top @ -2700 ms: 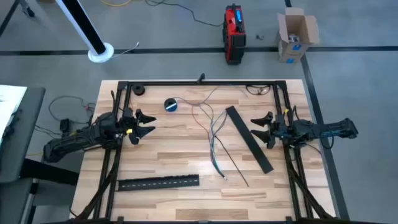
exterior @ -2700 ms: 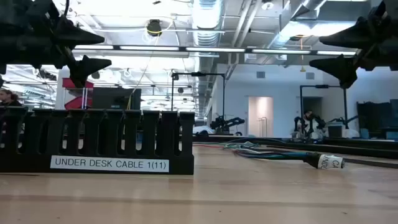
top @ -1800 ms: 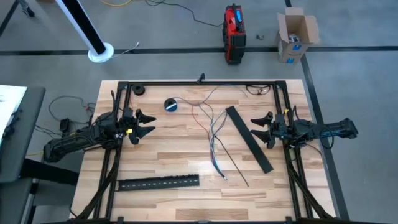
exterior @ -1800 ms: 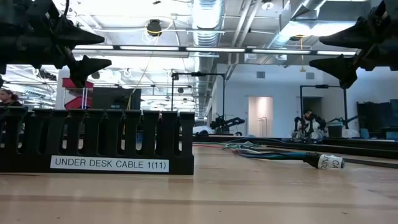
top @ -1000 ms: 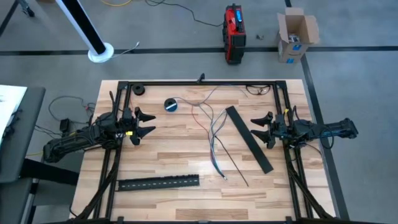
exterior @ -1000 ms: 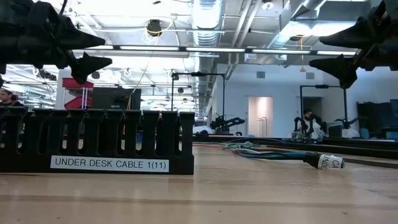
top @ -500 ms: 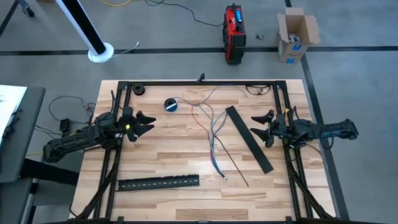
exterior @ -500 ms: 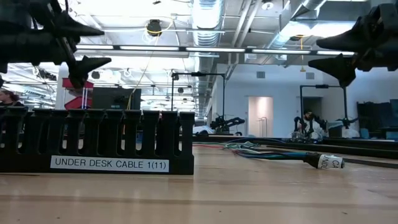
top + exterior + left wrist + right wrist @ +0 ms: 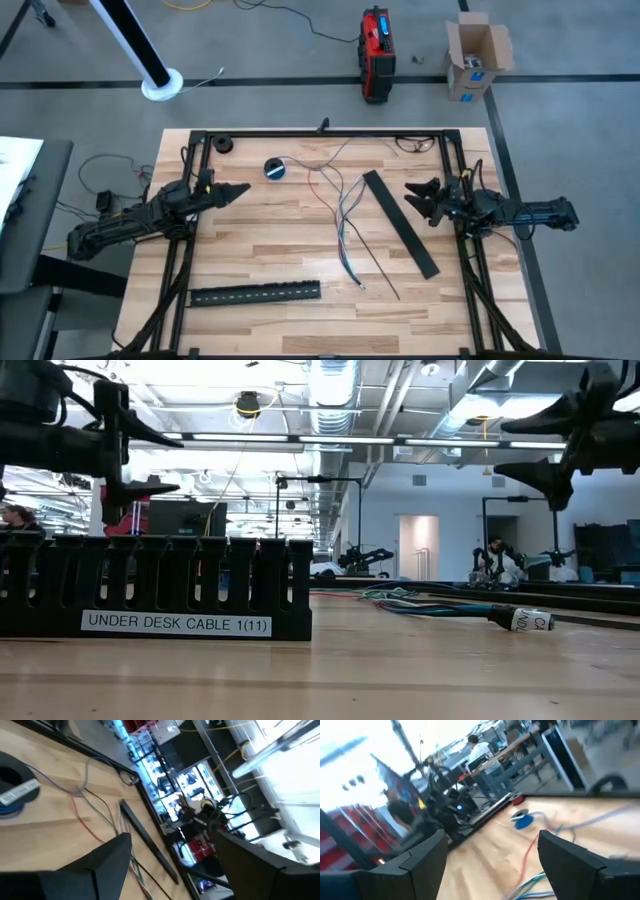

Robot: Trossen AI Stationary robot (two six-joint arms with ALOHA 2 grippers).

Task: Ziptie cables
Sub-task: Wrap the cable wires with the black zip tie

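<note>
Left gripper (image 9: 238, 189): above the counter's (image 9: 260, 260) left part, well left of the cables, aimed at them; the wrist and low views show its jaws parted and empty, though from above they look nearly together.
Tape roll (image 9: 275, 168): small, blue and black, flat on the counter just left of the cables' upper end.
Front slotted strip (image 9: 255, 293): long, black, lying lengthwise below and left of the cables; the low view shows its label, "UNDER DESK CABLE 1(11)".
Cables (image 9: 343, 215): thin grey, white and dark wires, loose on the wood near the counter's middle, running from its far edge down towards the front, where they end in a bluish tip; nothing touches them.
Slanted strip (image 9: 399, 222): flat, black, just right of the cables, not crossing the dark wire on its left.
Right gripper (image 9: 417, 199): right of the cables, beside the slanted strip, jaws spread apart, holding nothing.
</note>
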